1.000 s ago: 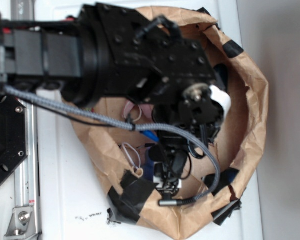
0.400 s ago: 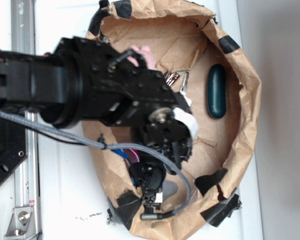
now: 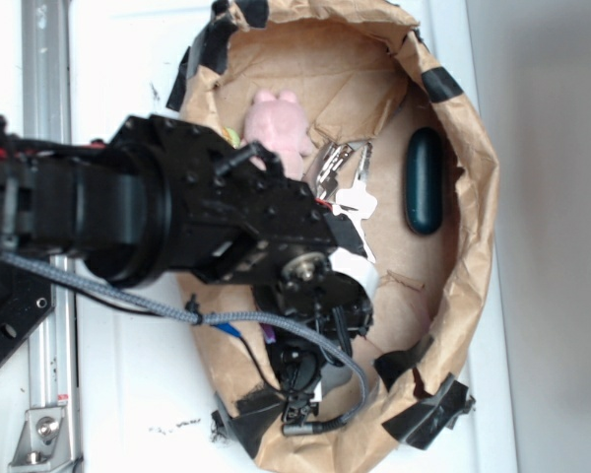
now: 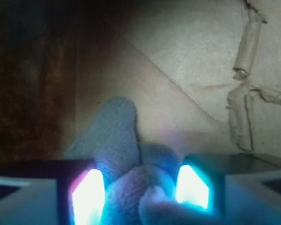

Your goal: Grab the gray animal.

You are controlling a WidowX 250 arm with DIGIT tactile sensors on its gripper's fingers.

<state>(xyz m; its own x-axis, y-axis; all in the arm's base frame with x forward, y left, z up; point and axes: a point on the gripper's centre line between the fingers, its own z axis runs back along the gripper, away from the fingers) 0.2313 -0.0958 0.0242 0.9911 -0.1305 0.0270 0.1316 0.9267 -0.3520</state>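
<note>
Jaws straddle one gray animal point(image 4: 126, 173); one pink plush point(image 3: 279, 128) apart.

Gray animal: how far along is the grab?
Done: the gripper is lowered into the paper bag and straddles the gray animal, away from the pink plush. In hand: fingers flank the plush; whether they are squeezing it is unclear. Left: close firmly and lift.

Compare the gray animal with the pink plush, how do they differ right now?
The gray animal is gray and lies between the gripper's glowing fingers; the pink plush is pink and lies free near the paper bag's far wall. The gray one shows in the wrist view and partly in the exterior, the pink only in the exterior. Both look soft.
</note>
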